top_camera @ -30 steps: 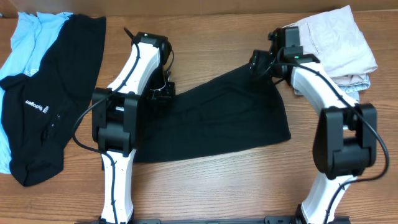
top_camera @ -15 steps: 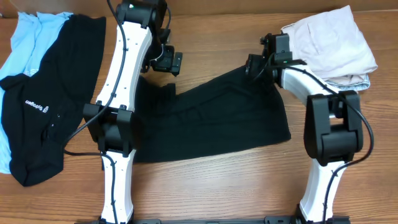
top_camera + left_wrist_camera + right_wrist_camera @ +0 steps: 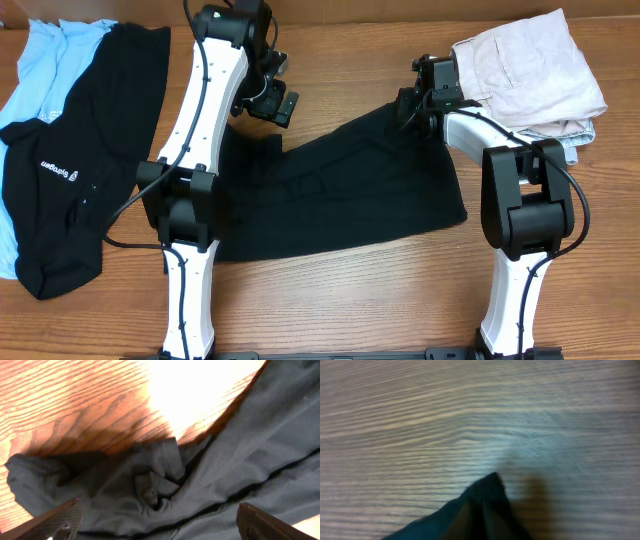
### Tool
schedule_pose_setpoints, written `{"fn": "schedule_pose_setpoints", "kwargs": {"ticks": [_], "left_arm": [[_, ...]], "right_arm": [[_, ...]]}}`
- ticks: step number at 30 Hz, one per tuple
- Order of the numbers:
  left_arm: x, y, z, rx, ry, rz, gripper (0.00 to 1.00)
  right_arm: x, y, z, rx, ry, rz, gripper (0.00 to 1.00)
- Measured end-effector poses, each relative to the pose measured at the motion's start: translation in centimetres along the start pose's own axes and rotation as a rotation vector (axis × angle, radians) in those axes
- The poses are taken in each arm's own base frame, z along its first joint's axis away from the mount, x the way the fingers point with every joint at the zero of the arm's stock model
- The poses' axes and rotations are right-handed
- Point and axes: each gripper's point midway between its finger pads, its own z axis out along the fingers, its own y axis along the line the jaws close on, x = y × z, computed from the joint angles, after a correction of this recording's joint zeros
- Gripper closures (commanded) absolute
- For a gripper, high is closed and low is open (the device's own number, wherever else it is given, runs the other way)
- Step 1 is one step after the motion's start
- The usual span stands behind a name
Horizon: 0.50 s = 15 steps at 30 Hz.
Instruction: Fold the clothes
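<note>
A black garment (image 3: 340,190) lies spread flat at the middle of the wooden table. My left gripper (image 3: 275,98) hangs open above its back left corner. In the left wrist view the fingers (image 3: 52,521) stand wide apart over a bunched fold of black cloth (image 3: 155,485), touching nothing. My right gripper (image 3: 412,105) is at the garment's back right corner. In the right wrist view this gripper (image 3: 482,520) is shut, with a peak of the black cloth (image 3: 487,492) pinched between its fingers.
At the left edge lie a light blue garment (image 3: 45,60) and a black garment with a white logo (image 3: 85,170). At the back right a folded beige garment (image 3: 530,70) rests on a denim piece (image 3: 578,135).
My left gripper opened, let go of the garment's left corner and rose toward the back of the table. My right gripper closed on the back right corner.
</note>
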Motion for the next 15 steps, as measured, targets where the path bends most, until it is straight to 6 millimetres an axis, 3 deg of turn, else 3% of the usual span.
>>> {"fn": "schedule_pose_setpoints", "kwargs": {"ticks": [15], "left_arm": [[0.5,0.1,2.8,0.011,0.038,-0.001,0.0]], "right_arm": [[0.4,-2.3,-1.6,0.089,0.138,0.044,0.96]]}}
